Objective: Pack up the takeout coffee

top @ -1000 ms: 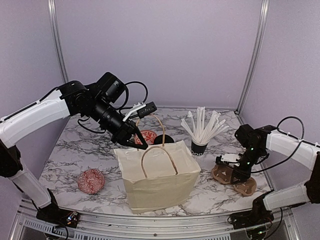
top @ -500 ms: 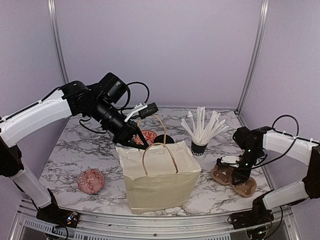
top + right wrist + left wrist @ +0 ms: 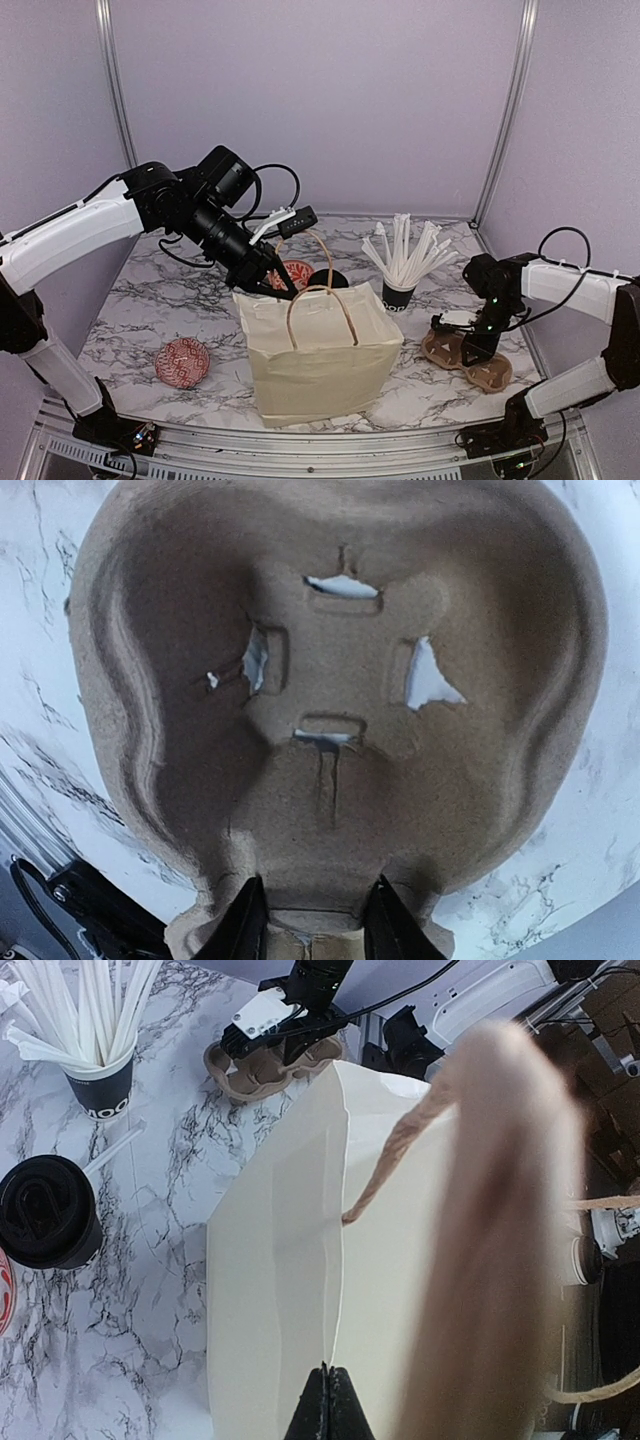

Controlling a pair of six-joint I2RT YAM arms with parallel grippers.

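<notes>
The left fingers point(image 3: 316, 1412) pinch the paper bag point(image 3: 320, 350) at its rim; the right fingers point(image 3: 243, 925) straddle the pulp cup carrier point(image 3: 340, 680).

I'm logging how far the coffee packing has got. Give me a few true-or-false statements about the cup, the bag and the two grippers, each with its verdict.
1. The coffee cup has its black lid on. True.
2. The coffee cup is inside the paper bag. False: it stands on the table, outside the bag.
3. The left gripper is closed on the bag's top edge. True.
4. The right gripper is at the cup of straws. False: it is at the narrow middle of the brown cup carrier, a finger on either side; the straw cup stands further back.
5. The cup carrier has a cup in it. False: its pockets are empty.
</notes>
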